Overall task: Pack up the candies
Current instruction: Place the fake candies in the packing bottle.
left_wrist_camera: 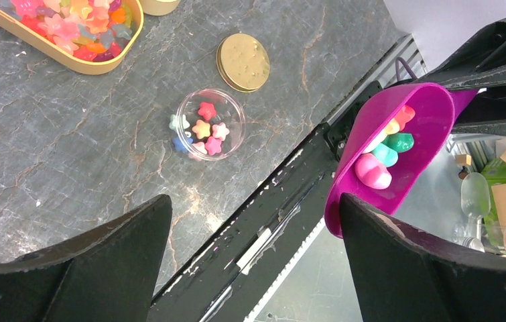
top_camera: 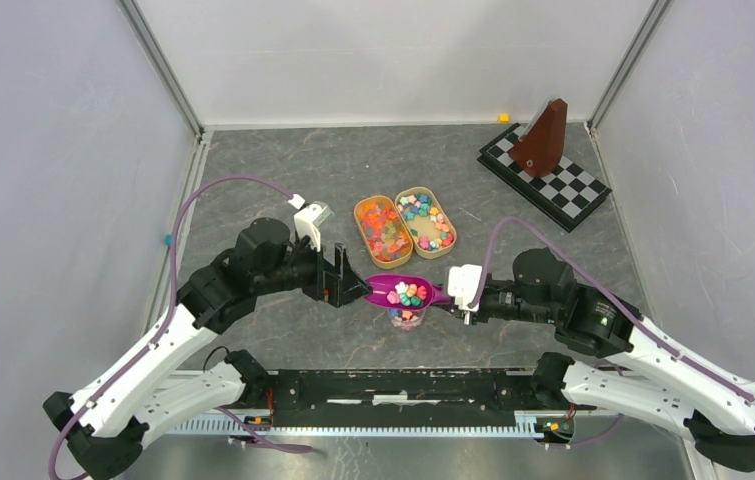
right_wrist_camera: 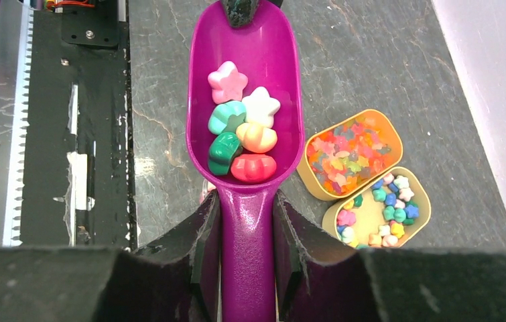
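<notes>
With our right hand gripping the scoop of candies above the jar by the desk's near edge and the left hand wide open, we risk spilling them with a hasty tilt.

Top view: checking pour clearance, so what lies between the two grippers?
In the top view, the purple scoop, loaded with candies and clamped by the right gripper, lies there, its tip near the open left gripper.

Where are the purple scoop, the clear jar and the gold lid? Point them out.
purple scoop (right_wrist_camera: 246,50): right wrist view, bare floor of its bowl.
clear jar (left_wrist_camera: 211,92): left wrist view, its rim.
gold lid (left_wrist_camera: 243,62): left wrist view, middle of its face.
</notes>
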Tool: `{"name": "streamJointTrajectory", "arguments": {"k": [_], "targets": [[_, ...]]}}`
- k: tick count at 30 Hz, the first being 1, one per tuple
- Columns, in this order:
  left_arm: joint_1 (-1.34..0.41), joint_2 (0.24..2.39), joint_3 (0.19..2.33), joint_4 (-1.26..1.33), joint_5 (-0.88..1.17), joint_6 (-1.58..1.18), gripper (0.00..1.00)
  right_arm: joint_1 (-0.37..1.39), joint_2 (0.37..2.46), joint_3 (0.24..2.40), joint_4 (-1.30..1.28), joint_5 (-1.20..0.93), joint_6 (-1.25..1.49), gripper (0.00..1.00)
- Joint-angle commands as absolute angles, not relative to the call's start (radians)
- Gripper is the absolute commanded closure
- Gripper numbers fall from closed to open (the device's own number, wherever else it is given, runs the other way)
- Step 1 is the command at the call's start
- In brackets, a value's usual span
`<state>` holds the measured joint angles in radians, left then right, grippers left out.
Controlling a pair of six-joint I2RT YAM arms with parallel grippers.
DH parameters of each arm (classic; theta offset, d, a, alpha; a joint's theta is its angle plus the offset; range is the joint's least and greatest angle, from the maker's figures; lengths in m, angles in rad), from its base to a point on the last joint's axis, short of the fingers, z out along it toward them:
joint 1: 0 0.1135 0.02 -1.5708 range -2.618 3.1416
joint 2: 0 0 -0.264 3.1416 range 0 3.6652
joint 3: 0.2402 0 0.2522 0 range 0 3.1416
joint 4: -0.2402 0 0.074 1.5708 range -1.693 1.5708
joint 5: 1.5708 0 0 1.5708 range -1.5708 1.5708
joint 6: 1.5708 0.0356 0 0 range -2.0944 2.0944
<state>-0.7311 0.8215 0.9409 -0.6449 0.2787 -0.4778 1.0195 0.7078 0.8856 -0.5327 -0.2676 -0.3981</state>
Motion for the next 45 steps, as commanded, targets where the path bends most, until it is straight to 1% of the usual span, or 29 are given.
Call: {"name": "streamJointTrajectory", "arguments": {"k": [1, 7, 10, 24, 32, 36, 45], "targets": [[-0.73, 0.813, 0.924, -0.648, 0.276, -0.417, 0.0, 1.025, 0.683, 0.963, -0.431, -0.324, -0.365, 1.0], [-0.73, 0.808, 0.921, -0.635, 0.29, -0.422, 0.0, 1.024, 0.689, 0.971, -0.466, -0.303, -0.363, 1.0], [-0.729, 0.805, 0.929, -0.638, 0.283, -0.422, 0.0, 1.025, 0.706, 0.976, -0.519, -0.26, -0.376, 1.0], [-0.731, 0.719, 0.956, -0.702, 0.108, -0.395, 0.0, 1.024, 0.792, 0.982, -0.771, -0.059, -0.432, 1.0], [-0.73, 0.683, 0.914, -0.705, 0.067, -0.377, 0.0, 1.025, 0.852, 1.01, -0.877, -0.011, -0.436, 1.0], [-0.73, 0.672, 0.894, -0.705, 0.065, -0.374, 0.0, 1.025, 0.888, 1.03, -0.933, -0.006, -0.434, 1.0], [-0.73, 0.637, 0.842, -0.692, 0.07, -0.389, 0.0, 1.032, 0.973, 1.067, -1.007, 0.077, -0.421, 1.0]]}}
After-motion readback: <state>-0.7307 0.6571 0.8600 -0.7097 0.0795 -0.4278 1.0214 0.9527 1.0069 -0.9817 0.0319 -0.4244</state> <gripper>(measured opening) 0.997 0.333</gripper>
